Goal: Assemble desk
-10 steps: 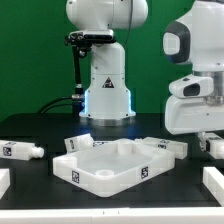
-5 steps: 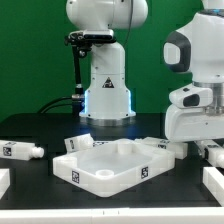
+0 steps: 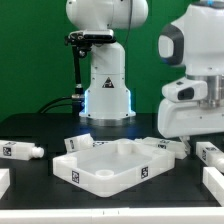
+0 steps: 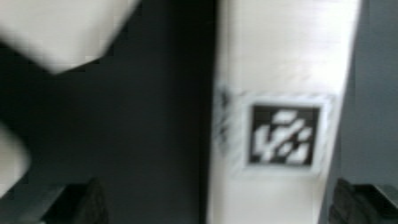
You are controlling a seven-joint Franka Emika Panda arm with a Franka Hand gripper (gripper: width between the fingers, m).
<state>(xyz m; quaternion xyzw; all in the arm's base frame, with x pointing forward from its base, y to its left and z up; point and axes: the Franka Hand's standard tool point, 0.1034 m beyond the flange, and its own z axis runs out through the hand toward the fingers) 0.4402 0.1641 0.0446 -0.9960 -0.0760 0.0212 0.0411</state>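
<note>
Looking across the black counter (image 3: 30, 128), I see the desk's tabletop panel (image 3: 105, 165) lying flat, rim upward, with the legs loose around it. One leg (image 3: 20, 152) lies well apart from the panel, toward the exterior view's left, and bare counter fills the stretch between them. A second leg (image 3: 76, 145) sits just behind the panel's back corner on that same side (touching or not, I can't tell). A third leg (image 3: 170, 147) lies just beside the opposite back corner, and a fourth leg (image 3: 208, 153) lies a little farther out from the panel on that side. That end is the crowded one. Behind the panel, a strip of open counter runs up to the robot's base (image 3: 105, 95).

The arm's wrist end (image 3: 195, 100) hangs over that crowded end, above the fourth leg.

From the wrist view, the hand (image 4: 222, 205) is spread wide and grips nothing. A tagged white leg (image 4: 281, 80) runs lengthwise between its dark fingertips (image 4: 80, 205), nearer one of them, with dark counter showing along its other long edge. The view is too blurred to tell which leg this is.
</note>
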